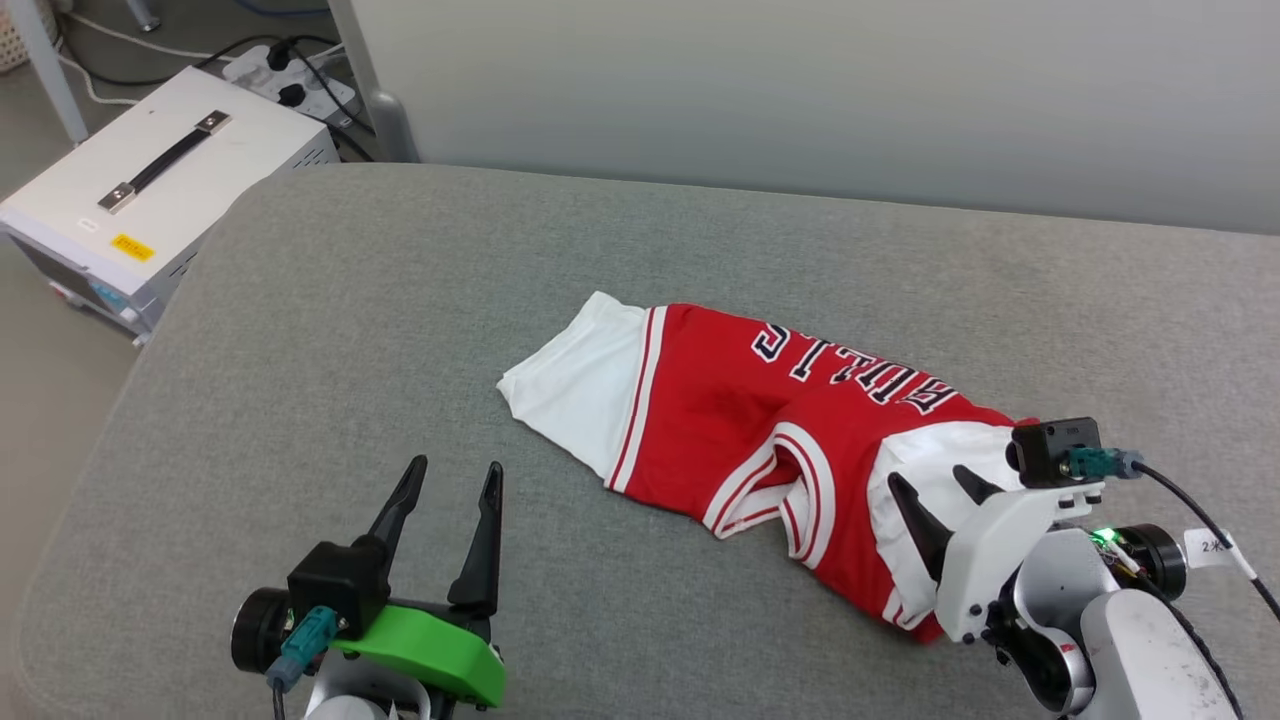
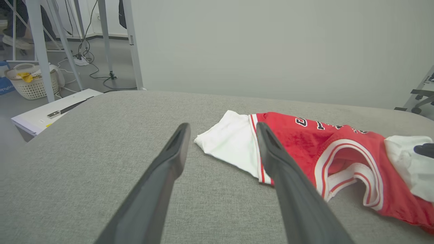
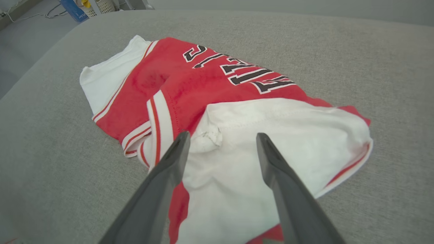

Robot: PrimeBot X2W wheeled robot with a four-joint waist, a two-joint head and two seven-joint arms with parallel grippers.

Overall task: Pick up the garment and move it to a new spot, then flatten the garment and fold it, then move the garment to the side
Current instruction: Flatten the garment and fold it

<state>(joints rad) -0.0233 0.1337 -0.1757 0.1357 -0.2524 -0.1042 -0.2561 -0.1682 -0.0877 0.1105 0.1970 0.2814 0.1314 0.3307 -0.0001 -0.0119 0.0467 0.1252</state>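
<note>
While you held both arms low at the near edge of the grey cushion (image 1: 400, 330), your left gripper (image 1: 456, 465) was released, its fingers spread wide with nothing between them, above bare fabric just left of the garment (image 1: 740, 420). The garment lay crumpled at the cushion's middle and right, lettering side up. One white sleeve stretched toward your left gripper, and the striped neckline was bunched near the front. Your right gripper (image 1: 926, 476) was also released, its fingers apart over the other white sleeve at the garment's right end. You could not tell whether its tips touched the cloth. A white box (image 1: 150, 170) sat on the floor beyond the cushion's far left corner.
</note>
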